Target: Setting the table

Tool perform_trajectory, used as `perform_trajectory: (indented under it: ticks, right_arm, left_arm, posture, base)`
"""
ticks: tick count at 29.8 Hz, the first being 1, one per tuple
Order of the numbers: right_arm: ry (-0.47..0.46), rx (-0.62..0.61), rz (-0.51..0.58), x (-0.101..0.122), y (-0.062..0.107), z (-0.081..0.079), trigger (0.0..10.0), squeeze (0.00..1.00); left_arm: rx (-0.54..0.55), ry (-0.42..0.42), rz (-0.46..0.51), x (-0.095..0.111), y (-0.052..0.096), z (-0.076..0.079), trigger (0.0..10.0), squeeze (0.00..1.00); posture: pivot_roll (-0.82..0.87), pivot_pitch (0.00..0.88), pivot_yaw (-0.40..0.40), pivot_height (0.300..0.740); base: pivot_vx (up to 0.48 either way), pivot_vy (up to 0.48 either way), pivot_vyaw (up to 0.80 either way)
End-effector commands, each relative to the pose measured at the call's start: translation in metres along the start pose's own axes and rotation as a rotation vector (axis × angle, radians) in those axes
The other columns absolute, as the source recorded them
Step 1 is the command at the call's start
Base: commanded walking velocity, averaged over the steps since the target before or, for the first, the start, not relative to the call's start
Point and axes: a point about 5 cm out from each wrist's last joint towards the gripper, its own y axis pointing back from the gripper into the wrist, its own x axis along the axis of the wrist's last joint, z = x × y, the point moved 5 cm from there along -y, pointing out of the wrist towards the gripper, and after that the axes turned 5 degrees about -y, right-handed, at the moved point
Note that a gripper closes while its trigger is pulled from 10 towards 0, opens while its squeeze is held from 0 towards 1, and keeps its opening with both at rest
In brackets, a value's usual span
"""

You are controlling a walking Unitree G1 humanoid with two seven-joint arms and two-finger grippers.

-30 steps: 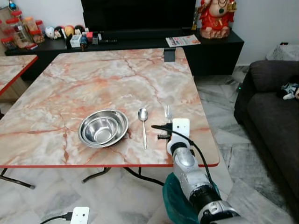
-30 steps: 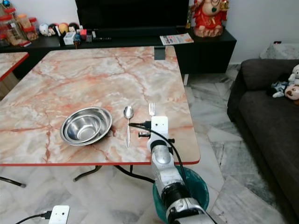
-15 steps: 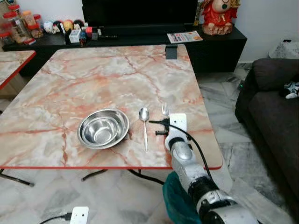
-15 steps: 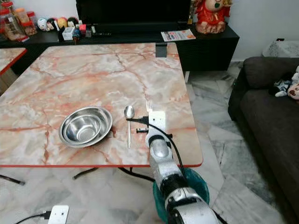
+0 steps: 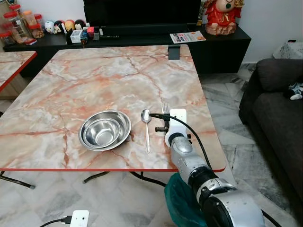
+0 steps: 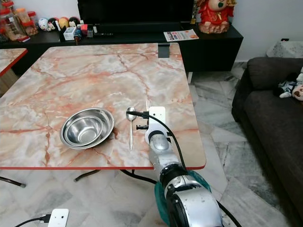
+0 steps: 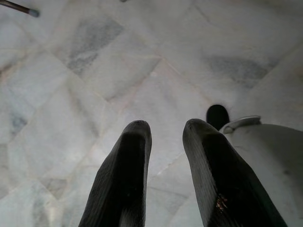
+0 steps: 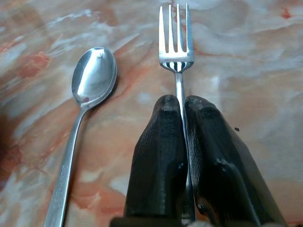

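The step in hand is judged to be the placing of the fork (image 8: pixel 177 56). In the right wrist view its handle is seen clamped between the two black fingers (image 8: pixel 161 156) of the right end effector (image 8: pixel 182 106), with the tines pointing away from the wrist and lying low over the marble bench (image 5: pixel 94 80). Whether the fork already rests on the surface cannot be told.

In the left eye view the fork is found just right of centre, beside the spoon (image 5: pixel 146 124), which lies parallel to it and apart from it. The steel bowl (image 5: pixel 104 129) stands left of the spoon, near the lower edge of the bench.

The setting looks nearly complete. The next move is judged to call for the fork to be lowered flat, kept parallel to the spoon, and then let go by parting the fingers before the arm is drawn back without dragging the handle.

The left end effector (image 7: pixel 165 142) hangs idle over the tiled floor (image 7: pixel 94 71), its fingers parted and holding nothing.

No brand or writing can be read; the printed leaflet (image 5: pixel 188 37) at the upper right is too small to make out.
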Motion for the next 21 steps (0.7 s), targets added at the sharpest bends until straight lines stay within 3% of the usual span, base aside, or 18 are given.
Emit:
perform_trajectory:
  ticks: [1,21]
  right_arm:
    - [-0.013,0.035,-0.016,0.002,0.0,-0.019,10.0,0.0]
    - [0.043,-0.002,-0.07,-0.014,0.001,-0.007,10.0,0.0]
  left_arm:
    - [0.008,-0.01,-0.036,-0.013,0.002,-0.007,10.0,0.0]
    - [-0.001,0.0,-0.056,-0.019,0.004,-0.003,10.0,0.0]
  posture:
    - [0.05,0.061,0.058,0.74]
    - [0.05,0.064,0.049,0.74]
  base:
    - [0.0,0.0,0.0]
    - [0.0,0.0,0.0]
